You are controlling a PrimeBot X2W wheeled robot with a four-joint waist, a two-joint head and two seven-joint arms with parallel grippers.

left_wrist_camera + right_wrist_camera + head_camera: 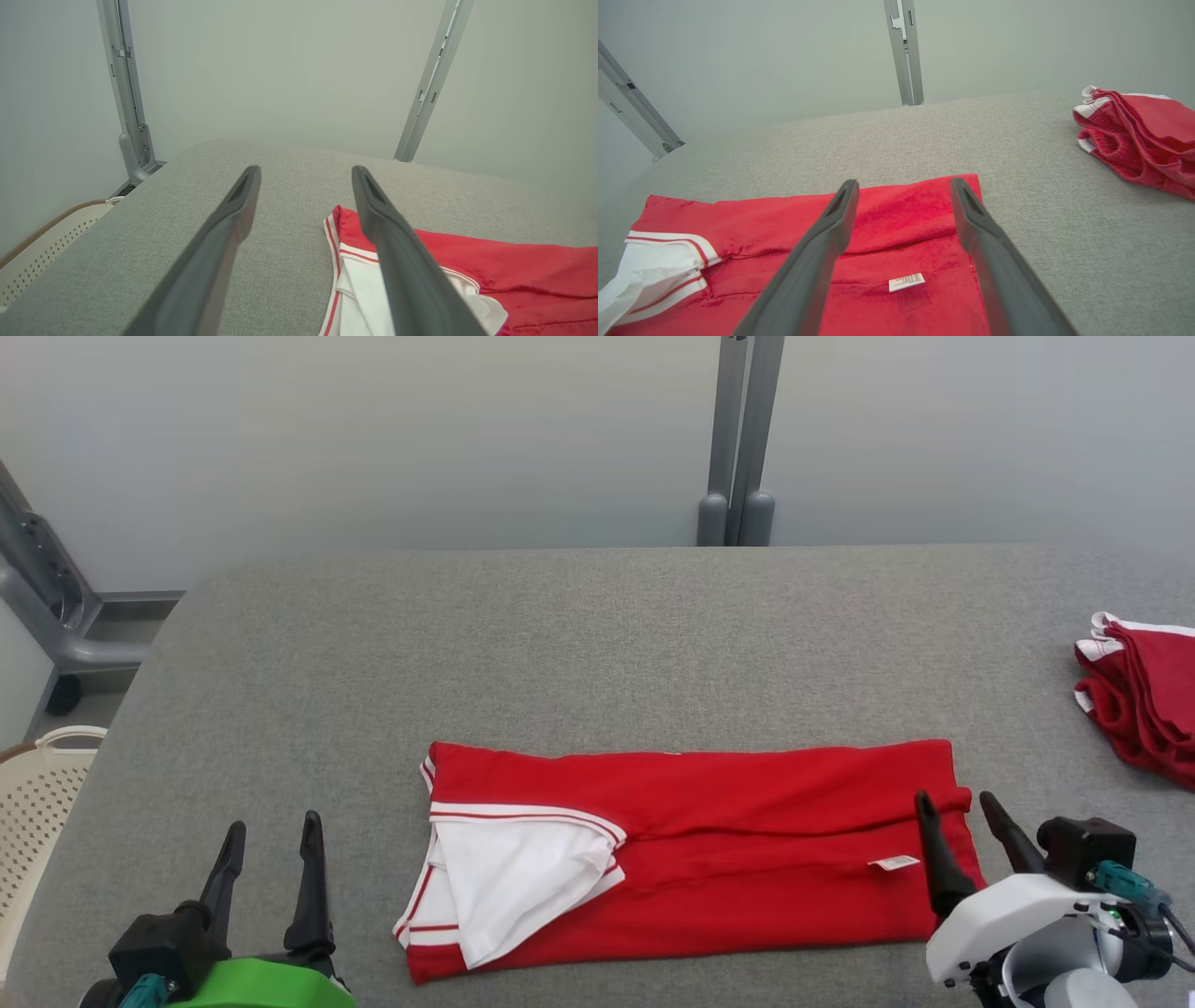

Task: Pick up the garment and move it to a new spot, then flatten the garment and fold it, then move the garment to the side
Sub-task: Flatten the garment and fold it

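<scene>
A: Found the red garment (728, 859) folded into a long strip near the front edge of the grey table (560, 635), roughly centred, with white lining (513, 882) spilling out at its left end. Saw the left gripper (274, 821) spread wide and empty over bare cover near the front-left corner, just left of the garment. Saw the right gripper (954, 796) spread just as wide, holding nothing, poised over the garment's right end close to the white label (894, 863).

B: Figured the folding was only partway done, then. Worried about anything?

A: Yeah, mostly about pinching just 1 layer at the right end and peeling the strip open instead of folding it over. Also about that loose lining flopping out further on any lift, with no hold on it. Guessed at a felt-like, grippy cover too, hence possible bunching on any drag. Didn't like the odds of the 2 arms lifting unevenly and skewing the fold either.

B: And the room?

A: Nothing fancy. Noted a plain pale wall, a grey post (738, 439) behind the back edge, a cream basket (42, 803) below the left edge, and a 2nd red pile (1144, 700) at the right edge.
</scene>
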